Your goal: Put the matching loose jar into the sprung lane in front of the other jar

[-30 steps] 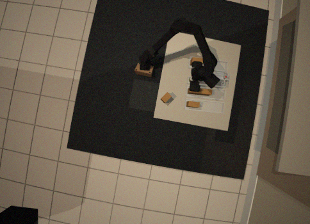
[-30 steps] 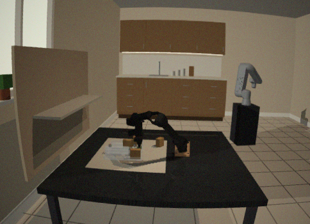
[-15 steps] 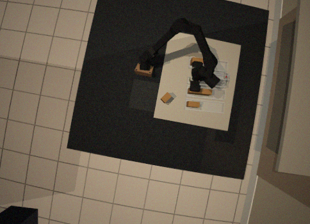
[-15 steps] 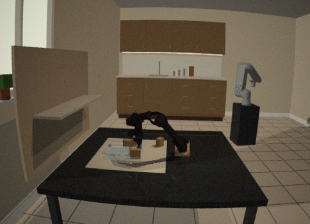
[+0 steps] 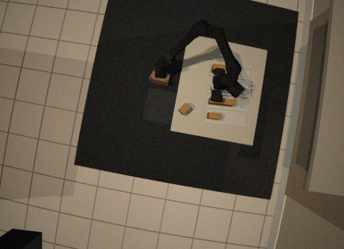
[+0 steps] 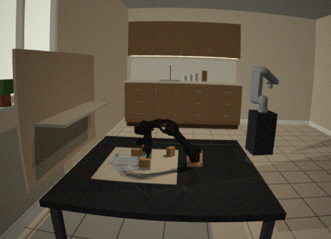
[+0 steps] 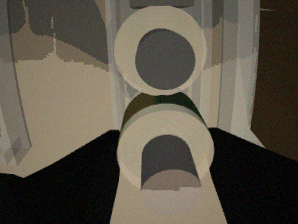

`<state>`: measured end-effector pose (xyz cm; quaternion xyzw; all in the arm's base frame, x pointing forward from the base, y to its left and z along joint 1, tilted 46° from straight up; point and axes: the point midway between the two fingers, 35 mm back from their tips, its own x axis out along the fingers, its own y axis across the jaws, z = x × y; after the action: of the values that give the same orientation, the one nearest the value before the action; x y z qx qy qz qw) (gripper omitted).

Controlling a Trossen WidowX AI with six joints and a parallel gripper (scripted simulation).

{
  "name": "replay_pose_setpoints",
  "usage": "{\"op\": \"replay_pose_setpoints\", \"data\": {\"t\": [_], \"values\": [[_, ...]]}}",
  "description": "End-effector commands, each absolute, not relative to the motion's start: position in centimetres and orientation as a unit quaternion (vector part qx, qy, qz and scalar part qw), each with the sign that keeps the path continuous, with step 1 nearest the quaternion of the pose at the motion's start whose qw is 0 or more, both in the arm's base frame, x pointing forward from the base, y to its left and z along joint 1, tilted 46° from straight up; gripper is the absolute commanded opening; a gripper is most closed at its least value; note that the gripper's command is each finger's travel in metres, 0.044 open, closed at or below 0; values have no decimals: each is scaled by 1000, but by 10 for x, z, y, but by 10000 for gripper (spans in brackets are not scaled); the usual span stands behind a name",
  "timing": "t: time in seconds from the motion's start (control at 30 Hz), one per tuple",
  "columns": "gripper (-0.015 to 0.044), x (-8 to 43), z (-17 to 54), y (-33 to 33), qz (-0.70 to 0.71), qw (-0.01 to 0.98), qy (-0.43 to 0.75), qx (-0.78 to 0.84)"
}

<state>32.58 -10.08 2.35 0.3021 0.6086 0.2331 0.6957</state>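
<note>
Pincer (image 7: 165, 163) clamped on jar (image 7: 165, 151); second jar (image 7: 165, 56) just ahead between lane rails (image 7: 229, 50).

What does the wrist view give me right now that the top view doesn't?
Only the wrist view shows the held jar between the gripper's dark fingers, with a second jar just ahead in the lane. Only the top view shows the whole arm, the loose orange block and the neighbouring lanes. Both show the pale mat and the clear lane walls.
</note>
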Motion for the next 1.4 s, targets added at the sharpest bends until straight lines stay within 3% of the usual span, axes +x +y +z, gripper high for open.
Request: {"op": "replay_pose_setpoints", "data": {"t": [0.0,1.37], "values": [[0,332,25,-101,236,704,597,303],[0,333,16,-92,236,704,597,303]]}}
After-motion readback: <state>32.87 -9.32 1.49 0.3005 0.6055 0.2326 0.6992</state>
